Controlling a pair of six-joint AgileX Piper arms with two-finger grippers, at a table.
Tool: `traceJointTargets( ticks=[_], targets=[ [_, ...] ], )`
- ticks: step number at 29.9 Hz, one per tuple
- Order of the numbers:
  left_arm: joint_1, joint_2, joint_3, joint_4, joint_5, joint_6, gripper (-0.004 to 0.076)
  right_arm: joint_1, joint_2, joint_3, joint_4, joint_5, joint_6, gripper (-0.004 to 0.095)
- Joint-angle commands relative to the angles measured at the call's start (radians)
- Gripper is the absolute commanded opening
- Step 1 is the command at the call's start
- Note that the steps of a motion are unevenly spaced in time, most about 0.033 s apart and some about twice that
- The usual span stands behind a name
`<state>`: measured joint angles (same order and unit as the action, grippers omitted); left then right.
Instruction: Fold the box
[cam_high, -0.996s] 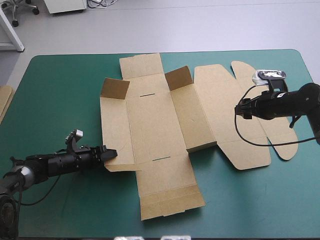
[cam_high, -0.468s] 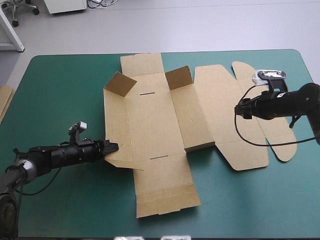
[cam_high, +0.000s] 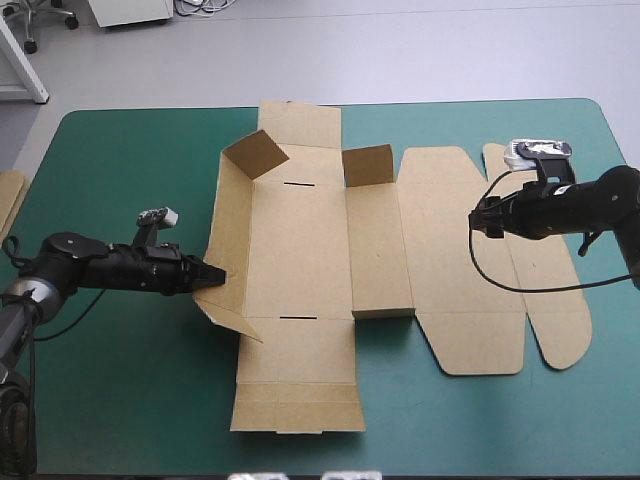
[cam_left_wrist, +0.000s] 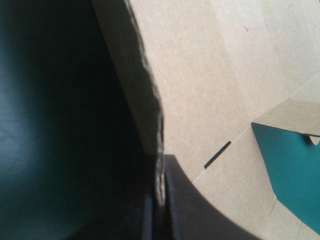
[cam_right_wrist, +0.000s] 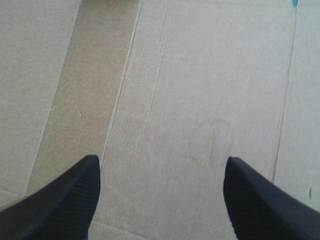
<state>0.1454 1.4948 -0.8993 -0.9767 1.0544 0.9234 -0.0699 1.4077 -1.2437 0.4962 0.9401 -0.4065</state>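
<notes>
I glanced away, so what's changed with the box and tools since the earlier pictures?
The left tool, shut on the left wall of the box, moved away from the near edge and stood that wall up; the whole box swung square, its near end sliding leftward. The right tool stayed open above the lid.

Grey floor (cam_high: 450, 55) beyond teal-green table (cam_high: 110, 400), w/ white cabinet (cam_high: 130, 10) & chair base (cam_high: 45, 18) far-left.

Brown box (cam_left_wrist: 200, 90) edge clamped in left end effector (cam_left_wrist: 160, 176)
</notes>
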Motion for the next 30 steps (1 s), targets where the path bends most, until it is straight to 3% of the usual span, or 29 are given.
traceJointTargets(
  ticks=[1,5,15,25,30],
  targets=[
    [-0.008,-0.028,-0.125,0.05,0.147,-0.028,-0.001,-0.007,-0.029,-0.035,0.035,-0.025,-0.014,0.0656],
    [-0.009,-0.015,-0.25,0.128,0.222,-0.078,-0.001,-0.007,-0.029,-0.035,0.067,-0.025,-0.028,0.0656],
    [-0.05,0.002,-0.53,0.347,0.217,-0.144,-0.0008,-0.006,-0.031,-0.039,0.074,0.023,-0.032,0.0656],
    [-0.207,0.061,-0.805,0.645,0.217,-0.145,0.0008,-0.006,-0.033,-0.119,0.043,0.055,-0.022,0.0597],
    [-0.279,0.082,-0.861,0.73,0.165,-0.058,0.0001,-0.006,-0.033,-0.124,-0.016,0.059,0.002,0.0597]
  ],
)
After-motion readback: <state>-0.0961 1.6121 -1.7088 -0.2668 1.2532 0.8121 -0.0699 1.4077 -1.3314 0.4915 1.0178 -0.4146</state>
